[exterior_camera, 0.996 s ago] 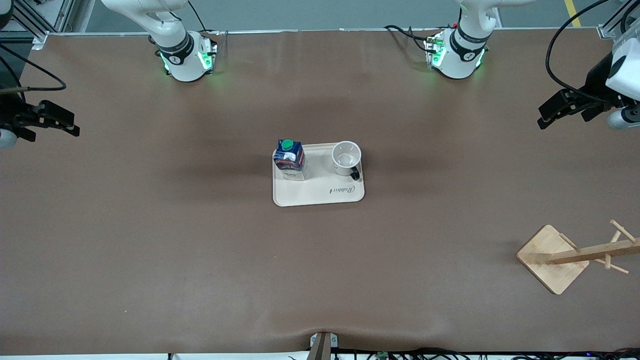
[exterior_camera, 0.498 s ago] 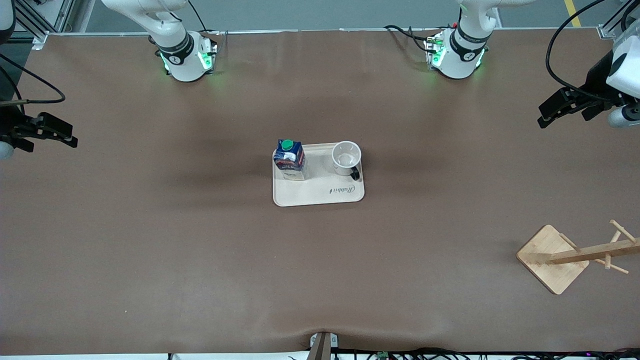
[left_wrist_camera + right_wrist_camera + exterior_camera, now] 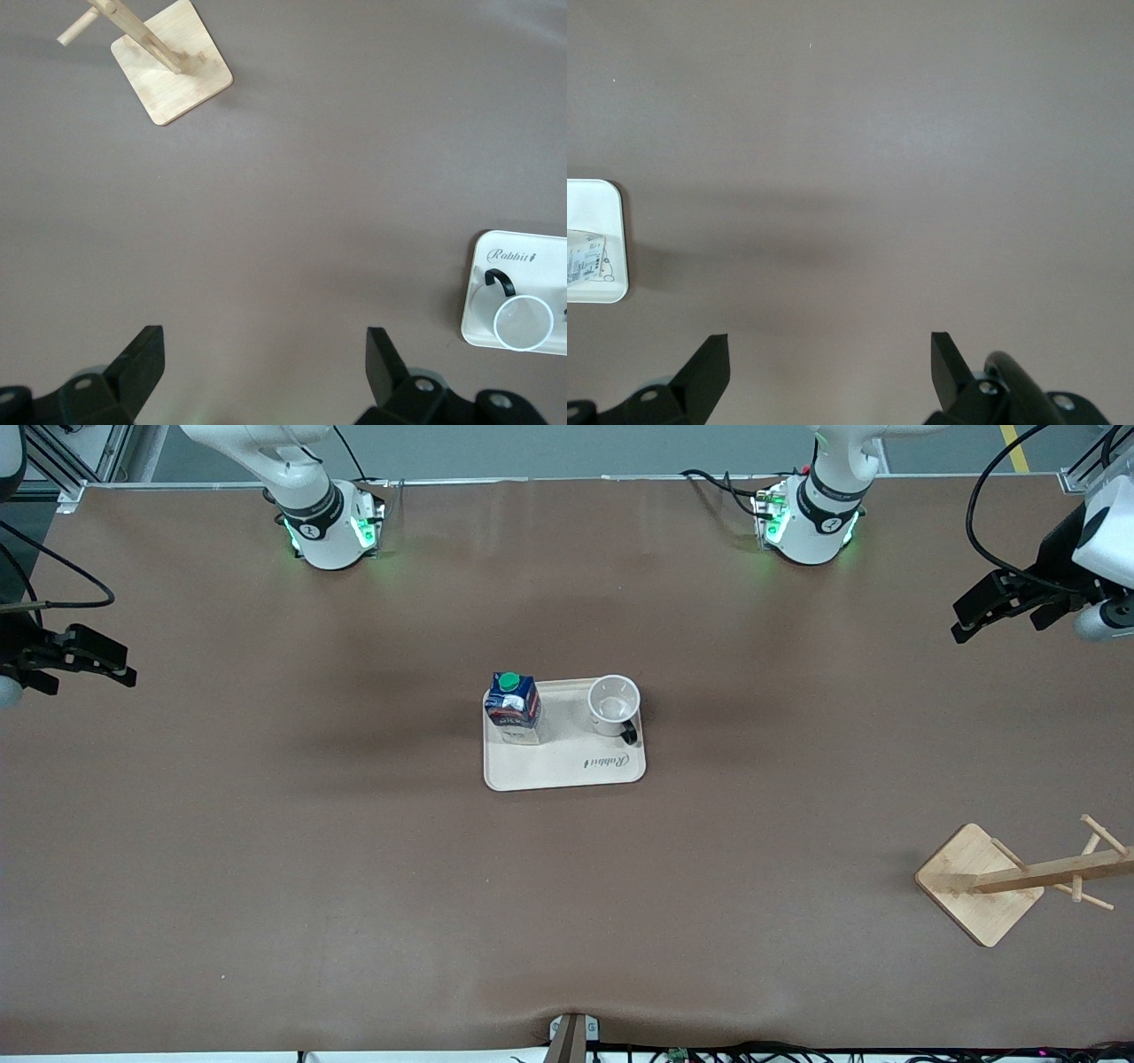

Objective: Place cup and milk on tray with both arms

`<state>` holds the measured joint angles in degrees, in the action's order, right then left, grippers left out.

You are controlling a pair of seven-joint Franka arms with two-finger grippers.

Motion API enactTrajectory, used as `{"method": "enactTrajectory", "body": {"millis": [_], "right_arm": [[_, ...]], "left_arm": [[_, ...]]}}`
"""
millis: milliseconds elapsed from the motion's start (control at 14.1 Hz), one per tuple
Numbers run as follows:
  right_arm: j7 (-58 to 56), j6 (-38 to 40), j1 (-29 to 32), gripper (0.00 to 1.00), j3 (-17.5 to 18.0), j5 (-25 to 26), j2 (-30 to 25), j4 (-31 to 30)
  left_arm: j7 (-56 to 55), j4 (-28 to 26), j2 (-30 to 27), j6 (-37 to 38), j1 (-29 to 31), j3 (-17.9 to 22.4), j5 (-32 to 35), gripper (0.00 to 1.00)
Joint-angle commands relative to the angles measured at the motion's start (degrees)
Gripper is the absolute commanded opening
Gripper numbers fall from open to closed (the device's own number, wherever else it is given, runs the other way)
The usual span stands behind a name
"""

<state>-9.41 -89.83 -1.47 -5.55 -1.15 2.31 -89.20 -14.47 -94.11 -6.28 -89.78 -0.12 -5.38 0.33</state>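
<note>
1. Since half a second ago the left hand (image 3: pixel 966 622) has lifted slightly toward the bases' edge of the bench (image 3: pixel 354 868); the right hand (image 3: pixel 124 670) has barely shifted. The items on the tray are unmoved.
2. Both hands hang released, fingers (image 3: pixel 142 363) spread wide and gripping nothing: the left over its own end of the bench, the right over the other end (image 3: pixel 830 363).
3. The tray (image 3: pixel 549 766) sits mid-bench, with bare brown surface open all around it and both hands well apart from it.
4. Count: one milk (image 3: pixel 513 706) and one cup (image 3: pixel 614 705), both upright on the tray's half nearer the bases, apart from each other.
5. One wooden rack (image 3: pixel 992 881) stands near the left arm's end, nearer the camera.
</note>
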Motion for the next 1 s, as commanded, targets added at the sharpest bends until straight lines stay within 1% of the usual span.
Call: {"method": "enactTrajectory", "body": {"millis": [0,569,924], "right_arm": [[0.3,0.3,0.4,1.00,0.6,-0.5,0.2,1.1],[0.3,0.3,0.0,1.00,0.7,-0.1,0.2,1.1],[0.3,0.4,-1.0,1.00,0.7,0.2,0.1,1.2]], "left_arm": [[0.9,0.5,-0.1,0.8,0.1,-0.3,-0.1,1.00],[1.6,1.4,1.4,0.8,-0.1,-0.3,0.0,1.00],[5.8,5.4,5.1,0.8,-0.1,-0.3,0.2,1.00]]}}
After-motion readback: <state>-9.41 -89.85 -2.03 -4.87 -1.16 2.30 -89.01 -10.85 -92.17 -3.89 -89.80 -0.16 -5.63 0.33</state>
